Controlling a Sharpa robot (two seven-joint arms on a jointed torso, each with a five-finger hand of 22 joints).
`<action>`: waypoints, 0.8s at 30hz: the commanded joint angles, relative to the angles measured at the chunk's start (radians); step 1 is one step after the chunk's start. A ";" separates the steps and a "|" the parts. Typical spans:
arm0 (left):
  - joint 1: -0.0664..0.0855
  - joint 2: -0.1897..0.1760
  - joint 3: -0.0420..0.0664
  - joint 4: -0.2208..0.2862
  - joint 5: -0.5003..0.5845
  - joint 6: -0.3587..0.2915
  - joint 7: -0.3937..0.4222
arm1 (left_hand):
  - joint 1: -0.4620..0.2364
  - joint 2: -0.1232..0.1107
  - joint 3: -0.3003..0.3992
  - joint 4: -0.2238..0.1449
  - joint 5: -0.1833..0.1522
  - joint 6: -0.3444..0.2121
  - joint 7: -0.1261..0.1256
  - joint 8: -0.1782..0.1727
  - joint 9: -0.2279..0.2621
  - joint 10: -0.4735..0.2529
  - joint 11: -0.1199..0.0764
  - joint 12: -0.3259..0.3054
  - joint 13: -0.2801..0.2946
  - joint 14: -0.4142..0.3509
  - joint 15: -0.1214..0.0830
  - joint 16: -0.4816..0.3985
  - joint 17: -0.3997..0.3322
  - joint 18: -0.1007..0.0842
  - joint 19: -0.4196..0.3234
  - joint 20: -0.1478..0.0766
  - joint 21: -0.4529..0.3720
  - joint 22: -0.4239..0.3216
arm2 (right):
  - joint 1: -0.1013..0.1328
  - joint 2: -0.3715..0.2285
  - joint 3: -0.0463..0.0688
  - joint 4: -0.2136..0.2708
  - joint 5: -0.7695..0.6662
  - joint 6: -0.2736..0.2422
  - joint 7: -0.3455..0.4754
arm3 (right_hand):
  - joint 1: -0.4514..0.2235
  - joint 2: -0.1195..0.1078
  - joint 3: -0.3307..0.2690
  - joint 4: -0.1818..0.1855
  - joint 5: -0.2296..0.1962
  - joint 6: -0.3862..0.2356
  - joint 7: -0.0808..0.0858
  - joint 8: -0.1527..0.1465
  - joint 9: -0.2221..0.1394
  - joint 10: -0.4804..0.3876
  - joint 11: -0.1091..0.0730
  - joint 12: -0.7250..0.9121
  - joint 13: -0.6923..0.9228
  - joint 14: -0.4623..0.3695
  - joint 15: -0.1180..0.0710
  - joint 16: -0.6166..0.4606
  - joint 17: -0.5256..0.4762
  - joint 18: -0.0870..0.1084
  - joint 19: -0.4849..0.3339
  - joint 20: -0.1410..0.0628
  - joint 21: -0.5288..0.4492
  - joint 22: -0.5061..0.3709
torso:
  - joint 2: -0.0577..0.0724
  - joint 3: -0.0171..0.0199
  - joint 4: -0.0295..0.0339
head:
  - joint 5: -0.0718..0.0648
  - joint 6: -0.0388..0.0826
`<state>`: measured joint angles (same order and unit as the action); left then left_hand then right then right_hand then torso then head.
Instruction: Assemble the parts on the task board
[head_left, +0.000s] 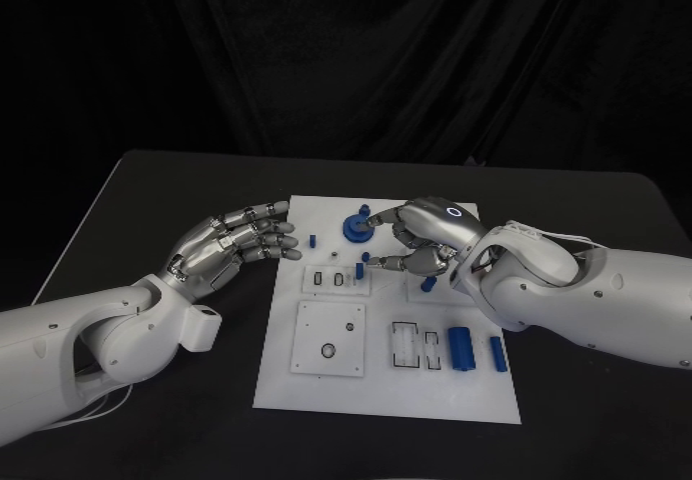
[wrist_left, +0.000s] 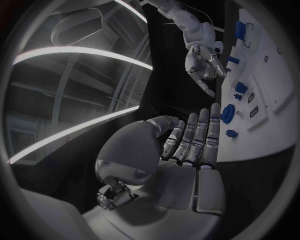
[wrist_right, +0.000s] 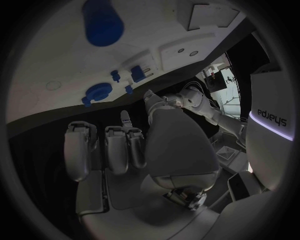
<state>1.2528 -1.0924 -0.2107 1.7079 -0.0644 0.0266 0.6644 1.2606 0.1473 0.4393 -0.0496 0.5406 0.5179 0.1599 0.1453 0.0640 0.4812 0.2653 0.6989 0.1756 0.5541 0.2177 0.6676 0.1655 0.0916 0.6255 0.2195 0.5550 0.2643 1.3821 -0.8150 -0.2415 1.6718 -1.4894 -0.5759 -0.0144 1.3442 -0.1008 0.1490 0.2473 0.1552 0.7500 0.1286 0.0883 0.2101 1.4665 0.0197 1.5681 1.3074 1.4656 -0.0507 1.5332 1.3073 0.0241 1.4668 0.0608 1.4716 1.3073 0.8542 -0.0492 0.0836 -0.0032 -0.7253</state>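
Note:
The white task board (head_left: 387, 385) lies in the middle of the black table. A round blue part (head_left: 356, 226) stands near its far edge, with small blue pieces (head_left: 312, 240) around it. My right hand (head_left: 423, 238) hovers over the board's far middle, one fingertip close beside the round part, most fingers curled and holding nothing. The right wrist view shows most of its fingers (wrist_right: 115, 148) curled, with the round blue part (wrist_right: 97, 92) beyond them. My left hand (head_left: 238, 240) is at the board's far left edge, fingers stretched flat and empty. In the left wrist view its palm (wrist_left: 187, 160) faces the round part (wrist_left: 228, 113).
A blue cylinder (head_left: 460, 347) and a blue bar (head_left: 496, 352) lie beside empty slots at the board's near right. A square white plate (head_left: 330, 338) sits at its near left. Bare black table (head_left: 159, 200) surrounds the board.

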 joint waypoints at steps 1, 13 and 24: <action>0.019 0.012 0.003 -0.011 -0.149 -0.096 0.002 | -0.001 -0.002 -0.004 -0.016 -0.008 0.038 0.022 0.005 0.001 0.051 -0.029 0.078 0.056 0.047 -0.028 0.106 0.051 -0.017 -0.014 -0.040 0.164 0.108 | 0.002 -0.020 -0.002 -0.018 0.233 -0.082 0.211 | 0.010 0.011 -0.001 -0.010 0.016 0.020 0.002 0.010 -0.001 0.104 0.011 0.003 0.263 0.087 0.011 -0.006 0.181 0.010 0.040 0.006 -0.006 0.188 | -0.004 0.0034 -0.0029 | 0.004 0.016; 0.073 0.108 0.003 -0.124 -0.226 -0.128 -0.053 | -0.014 -0.068 0.022 0.214 -0.134 0.254 0.044 0.029 0.011 0.267 -0.127 0.509 0.605 0.219 -0.123 0.620 0.429 0.054 -0.082 -0.046 0.656 0.430 | -0.009 -0.097 -0.007 -0.077 0.465 -0.152 0.333 | -0.019 0.070 0.004 0.016 0.085 0.139 0.000 0.066 0.014 0.104 0.028 0.003 0.263 0.086 0.026 -0.008 0.177 0.011 0.038 0.020 -0.010 0.189 | -0.086 0.0256 -0.0236 | 0.033 -0.002; 0.083 0.195 0.001 -0.199 -0.465 -0.145 -0.292 | 0.026 -0.079 0.055 0.186 -0.163 0.345 0.019 0.037 0.009 1.090 -0.155 0.872 1.395 1.017 -0.152 0.903 1.405 -0.029 0.616 -0.040 0.964 1.049 | -0.029 -0.134 -0.007 -0.093 0.563 -0.135 0.349 | -0.024 0.110 0.025 0.033 0.139 0.168 -0.006 0.071 0.014 0.104 0.023 0.003 0.263 0.084 0.023 -0.011 0.171 0.012 0.036 0.020 -0.014 0.187 | -0.149 0.0535 -0.0446 | 0.058 -0.042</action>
<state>1.3327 -0.9047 -0.2101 1.5169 -0.4012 -0.1048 0.4977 1.2895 0.0687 0.5028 0.1332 0.3853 0.8575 0.1793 0.1876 0.0748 1.4599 0.1102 1.5616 1.3076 1.4607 0.0664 1.5682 1.3072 0.0748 1.2031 0.1789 1.5104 1.2811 1.3562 -0.9472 -0.2490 1.5806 -0.9826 -0.6913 0.3140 1.3220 -0.0014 0.1700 0.2773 0.2898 0.9097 0.1238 0.1550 0.2234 1.4684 0.0396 1.5681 1.3073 1.4659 -0.0293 1.5256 1.3073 0.0239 1.4670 0.0753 1.4627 1.3078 0.7272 -0.0053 0.0462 0.0483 -0.7595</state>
